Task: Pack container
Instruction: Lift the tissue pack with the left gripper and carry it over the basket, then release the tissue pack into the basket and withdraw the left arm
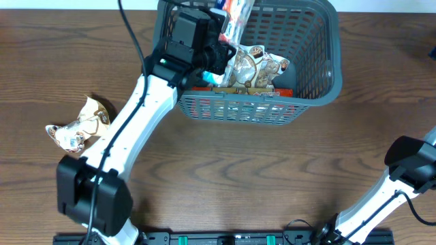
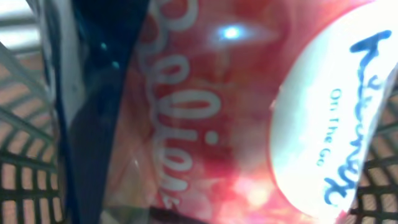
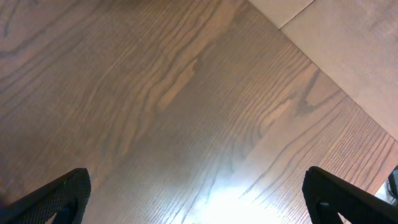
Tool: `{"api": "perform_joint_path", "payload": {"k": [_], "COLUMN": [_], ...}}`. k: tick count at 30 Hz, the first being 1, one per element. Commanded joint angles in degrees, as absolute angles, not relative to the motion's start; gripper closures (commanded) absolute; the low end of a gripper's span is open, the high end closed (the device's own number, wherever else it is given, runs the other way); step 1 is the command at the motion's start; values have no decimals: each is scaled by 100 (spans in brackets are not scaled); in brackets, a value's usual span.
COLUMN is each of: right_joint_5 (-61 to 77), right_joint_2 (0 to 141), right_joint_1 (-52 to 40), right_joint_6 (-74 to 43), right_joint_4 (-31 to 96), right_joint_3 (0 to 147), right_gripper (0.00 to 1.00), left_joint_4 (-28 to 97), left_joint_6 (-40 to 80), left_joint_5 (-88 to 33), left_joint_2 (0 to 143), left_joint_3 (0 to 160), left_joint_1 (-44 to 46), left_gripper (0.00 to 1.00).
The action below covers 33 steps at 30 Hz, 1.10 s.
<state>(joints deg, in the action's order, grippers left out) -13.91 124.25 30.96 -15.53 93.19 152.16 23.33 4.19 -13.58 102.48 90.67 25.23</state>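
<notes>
Directly ahead of your left gripper (image 1: pixel 220 49), a red packet (image 2: pixel 205 112) fills the view, over the container (image 1: pixel 321 68). Your left gripper holds it. Your right gripper (image 3: pixel 196 190) stands wide apart above the bench (image 3: pixel 186 93).

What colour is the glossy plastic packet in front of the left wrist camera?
Red-pink packet, white patch with blue lettering; best in left wrist view.
</notes>
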Motion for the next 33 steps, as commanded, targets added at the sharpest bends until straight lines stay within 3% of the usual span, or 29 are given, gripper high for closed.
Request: {"api": "perform_joint_path", "payload": {"k": [1, 4, 5, 7, 8, 9, 11, 14, 20, 28, 33], "right_joint_5": [-1433, -1435, -1433, -1433, -1433, -1433, -1433, -1433, -1433, -1433, -1433], "right_joint_2": [12409, 12409, 12409, 12409, 12409, 12409, 12409, 12409, 12409, 12409, 12409], "right_joint_1": [3109, 3109, 3109, 3109, 3109, 3109, 3109, 3109, 3109, 3109, 3109], "right_joint_6": [-1625, -1627, -1627, -1625, -1627, -1625, -1625, -1625, -1625, -1627, -1625], "right_joint_4": [9323, 9323, 9323, 9323, 9323, 9323, 9323, 9323, 9321, 9323, 9323], "right_joint_3": [15196, 15196, 15196, 15196, 15196, 15196, 15196, 15196, 15196, 15196, 15196], "right_gripper": [1, 1, 1, 1, 1, 0, 1, 1, 1, 1, 1], "left_joint_4": [2440, 2526, 2543, 2541, 2534, 2530, 2526, 2517, 2405, 2241, 2685], "left_joint_6": [325, 322, 322, 322, 322, 322, 322, 320, 215, -154, -281], "left_joint_5": [-1437, -1435, -1435, -1435, -1435, -1435, -1435, -1435, -1387, -270, 469], "left_joint_2": [10418, 10484, 10486, 10486, 10486, 10486, 10486, 10484, 10444, 9815, 9258], "left_joint_3": [9312, 9312, 9312, 9312, 9312, 9312, 9312, 9312, 9314, 9762, 10298], "left_joint_1": [2521, 2521, 2521, 2521, 2521, 2521, 2521, 2521, 2519, 2392, 2209], "left_gripper": [94, 94, 89, 77, 66, 48, 46, 24, 21, 4, 3]}}
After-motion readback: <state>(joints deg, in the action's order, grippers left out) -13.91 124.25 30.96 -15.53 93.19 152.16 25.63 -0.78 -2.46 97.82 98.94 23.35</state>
